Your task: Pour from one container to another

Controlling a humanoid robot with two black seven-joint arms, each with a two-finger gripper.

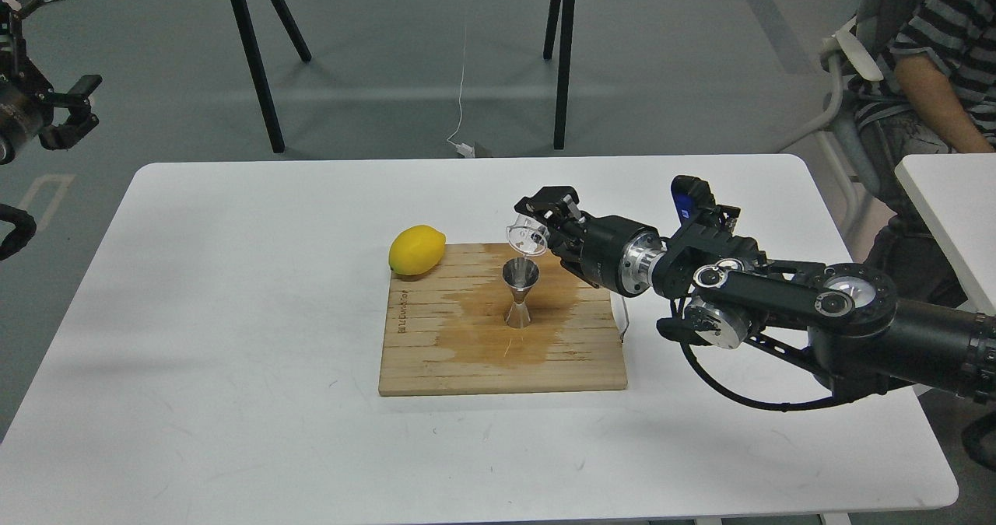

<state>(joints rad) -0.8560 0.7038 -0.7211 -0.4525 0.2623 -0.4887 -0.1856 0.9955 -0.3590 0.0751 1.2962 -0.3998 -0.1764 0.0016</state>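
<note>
nearest, right gripper (537,222) clamps the glass cup (527,236), tipped over the jigger (520,293) to pour. left gripper (74,113) idles open, far off.

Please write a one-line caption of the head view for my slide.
Right claw tips the glass cup over the steel jigger on a wet wooden board, beside a lemon.

My right arm (856,315) is matte black, built of thick rounded segments with round silver caps set into its joints. A bright machined aluminium collar (640,259) sits behind my right gripper (545,215), whose fingers are black and angular. A blue block (685,198) stands on the wrist, and a black cable (739,397) loops beneath. My left gripper (74,113) is black too, its two short fingers blunt.
</note>
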